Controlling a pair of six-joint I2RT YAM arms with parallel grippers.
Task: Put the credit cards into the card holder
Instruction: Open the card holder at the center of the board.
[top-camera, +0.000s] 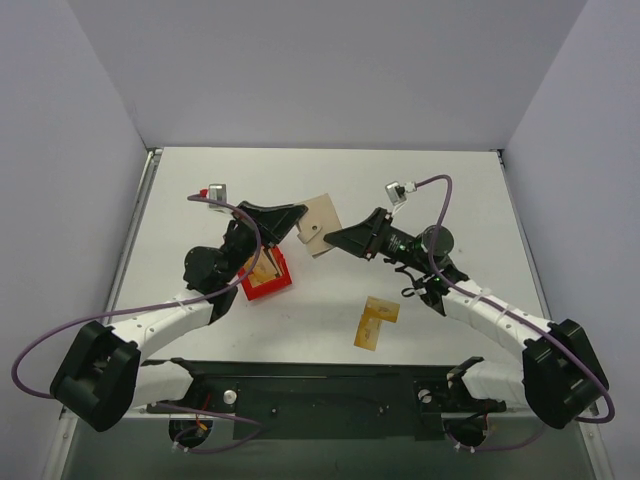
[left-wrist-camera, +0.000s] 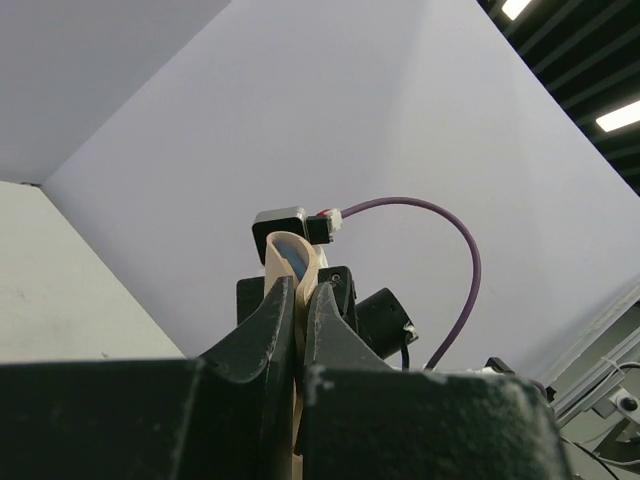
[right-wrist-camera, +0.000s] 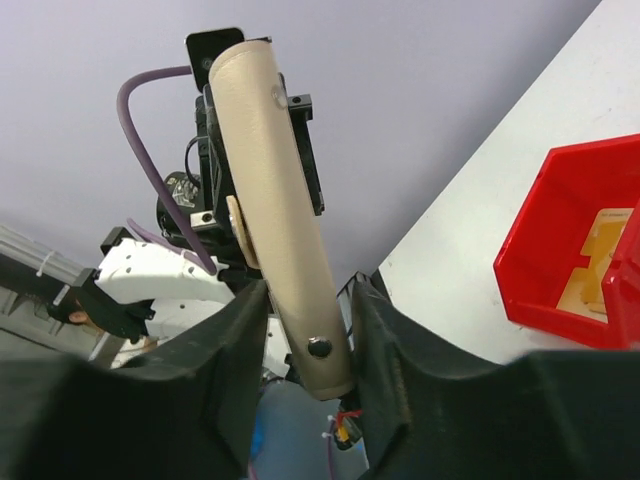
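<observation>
The beige card holder (top-camera: 320, 218) hangs in the air between both grippers over the middle of the table. My left gripper (top-camera: 298, 222) is shut on it; the left wrist view shows its beige fold and blue lining (left-wrist-camera: 290, 262) sticking up from the closed jaws (left-wrist-camera: 300, 292). My right gripper (top-camera: 333, 240) is closing onto its other end. The right wrist view shows the holder (right-wrist-camera: 270, 180), with its snap stud, between the two fingers (right-wrist-camera: 310, 300). Two orange-yellow credit cards lie flat on the table. Another card (right-wrist-camera: 600, 262) lies in the red bin.
A red plastic bin (top-camera: 272, 290) stands on the table under my left forearm; it also shows in the right wrist view (right-wrist-camera: 560, 220). Grey walls enclose the table on three sides. The black arm mounting rail (top-camera: 330, 385) runs along the near edge.
</observation>
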